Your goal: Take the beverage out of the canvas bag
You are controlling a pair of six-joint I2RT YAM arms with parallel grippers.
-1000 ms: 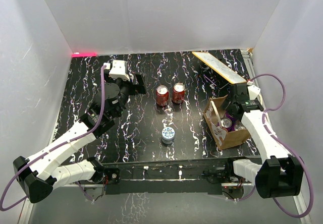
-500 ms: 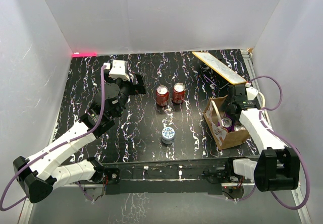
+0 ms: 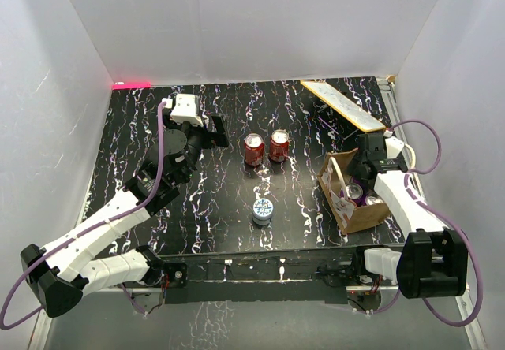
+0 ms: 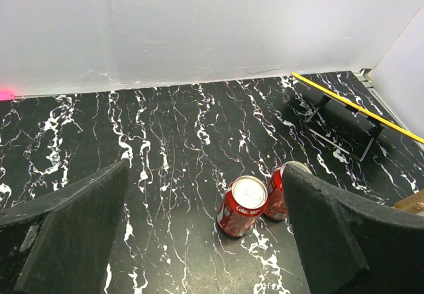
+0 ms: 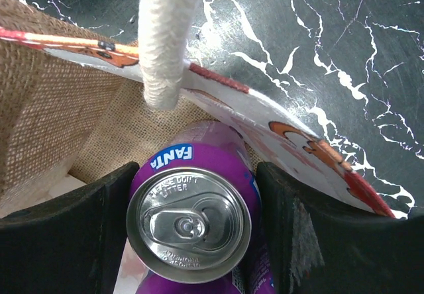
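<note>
Right hand [image 5: 192, 224] inside canvas bag [image 3: 353, 205], fingers closed on purple can [image 5: 192, 221]. Left hand [image 4: 199, 241] released, above table [image 4: 165, 142].

Lab test cell: white enclosure walls [image 3: 237, 27], marbled table [image 3: 237, 200].

Right hand [image 5: 189, 224] points straight down, closed on the purple can; left hand [image 4: 205, 241] hovers open.

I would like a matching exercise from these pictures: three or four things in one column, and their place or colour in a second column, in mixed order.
Things:
1. purple can
2. two red cans
3. blue-grey can
4. left tool

Descriptions:
a. alone, near the table's front edge
b. inside the canvas bag
c. open, holding nothing
d. side by side at mid-table

Pairs: 1-b, 2-d, 3-a, 4-c
</note>
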